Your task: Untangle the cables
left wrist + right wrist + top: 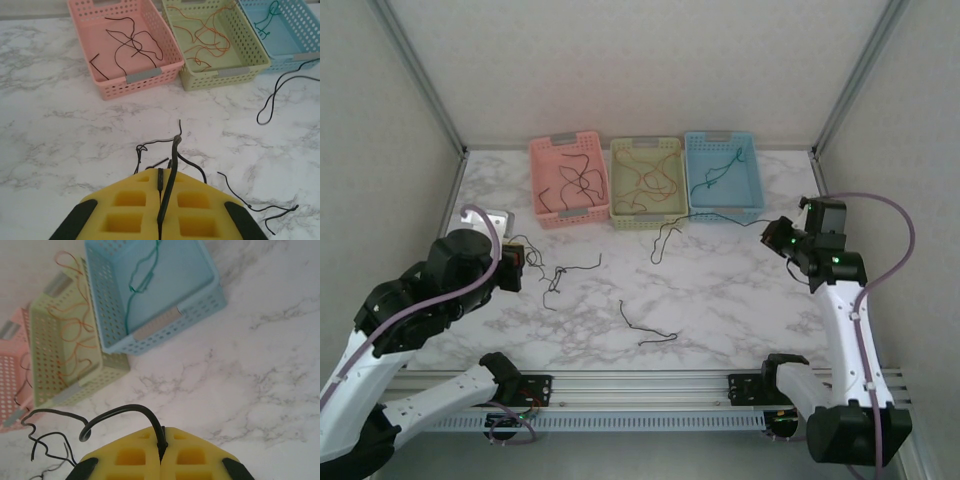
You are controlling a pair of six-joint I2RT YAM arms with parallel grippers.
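The left gripper (161, 176) has its yellow fingers pressed together on a thin black wire (173, 150) that pokes out past the tips and kinks. More loose black strands (265, 210) curl on the marble table (60, 150) just beside it. The right gripper (161, 434) is also clamped tight, pinching a long black wire (120, 411) that arches off towards the baskets.

Further out, three baskets stand side by side at the far edge:
- the pink basket (125, 86) holds black cables (130, 45)
- the green basket (220, 75) holds reddish-orange cables (210, 35)
- the blue basket (175, 325) holds a teal-green cable (137, 282)

One lone black piece (645, 330) lies mid-table, well apart from both arms
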